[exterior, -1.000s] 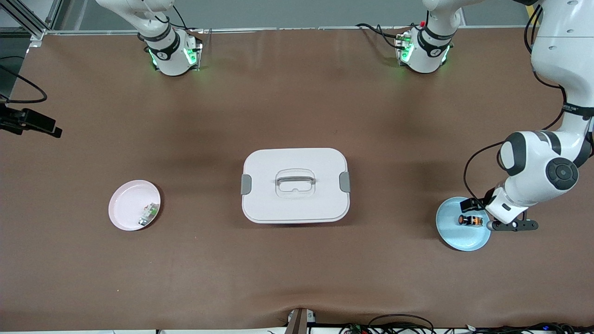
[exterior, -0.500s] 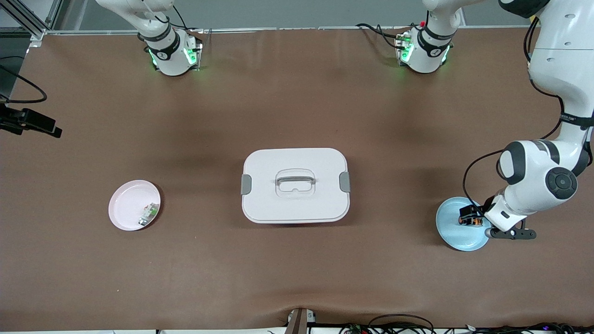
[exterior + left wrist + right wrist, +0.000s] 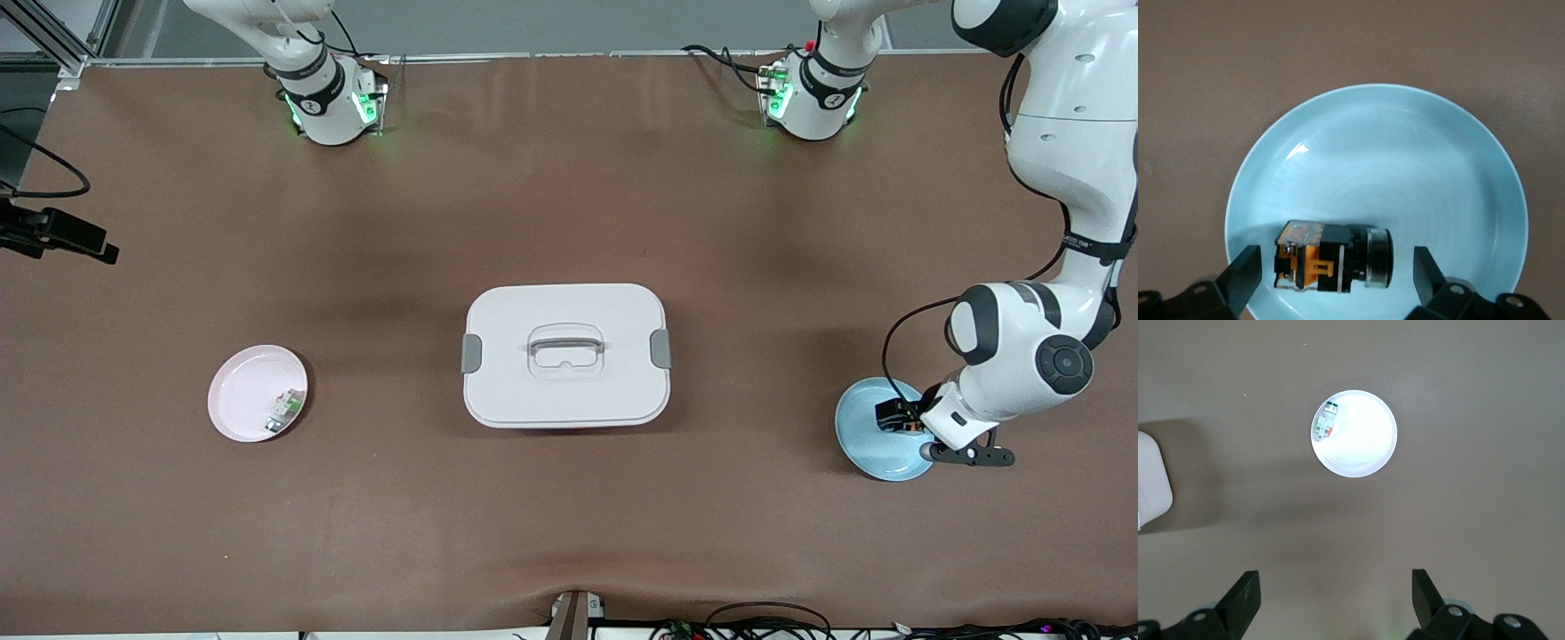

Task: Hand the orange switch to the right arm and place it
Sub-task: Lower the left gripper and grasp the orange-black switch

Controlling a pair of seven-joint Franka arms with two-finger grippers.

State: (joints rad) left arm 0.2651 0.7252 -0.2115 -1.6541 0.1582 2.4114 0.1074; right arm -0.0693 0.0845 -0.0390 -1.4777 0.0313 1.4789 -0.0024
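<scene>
The orange switch (image 3: 1331,259), black-bodied with orange parts and a round cap, lies on its side in the light blue plate (image 3: 1405,153) toward the left arm's end of the table. My left gripper (image 3: 1337,270) is low over that plate and open, one finger at each end of the switch with a gap on both sides. From the front, the left hand covers most of the switch (image 3: 896,418) on the blue plate (image 3: 862,440). My right gripper (image 3: 1336,590) hangs open and empty high above the table, at the left edge of the front view.
A pink plate (image 3: 240,391) toward the right arm's end holds a small white-and-green part (image 3: 284,411), which the right wrist view also shows (image 3: 1325,423). A white lidded box (image 3: 566,356) with a handle stands mid-table.
The left hand has moved lower over the blue plate, and it now covers most of the switch. The right arm has not visibly moved.
</scene>
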